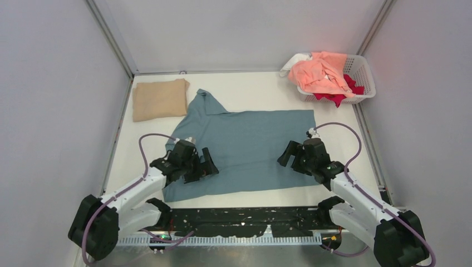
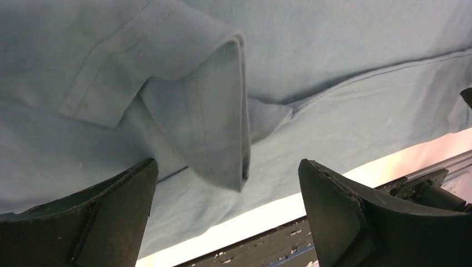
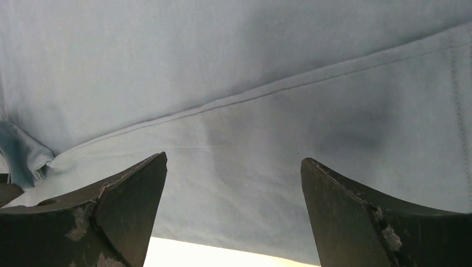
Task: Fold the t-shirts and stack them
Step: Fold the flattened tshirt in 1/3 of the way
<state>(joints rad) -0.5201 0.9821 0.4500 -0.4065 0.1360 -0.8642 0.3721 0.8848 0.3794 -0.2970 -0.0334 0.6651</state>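
A dusty teal-blue t-shirt (image 1: 247,147) lies spread flat in the middle of the table, one sleeve pointing to the far left. My left gripper (image 1: 207,165) hovers open over its near left part; in the left wrist view a folded-over sleeve (image 2: 214,119) lies between the open fingers (image 2: 119,208). My right gripper (image 1: 288,154) is open over the shirt's near right part; the right wrist view shows flat blue cloth (image 3: 239,111) with a seam. A folded tan t-shirt (image 1: 160,99) lies at the far left. Peach-pink (image 1: 320,72), red (image 1: 339,95) and white shirts fill the basket.
A white plastic lattice basket (image 1: 363,78) stands at the far right corner. Grey walls close in the table on three sides. The black rail (image 1: 245,217) with the arm bases runs along the near edge.
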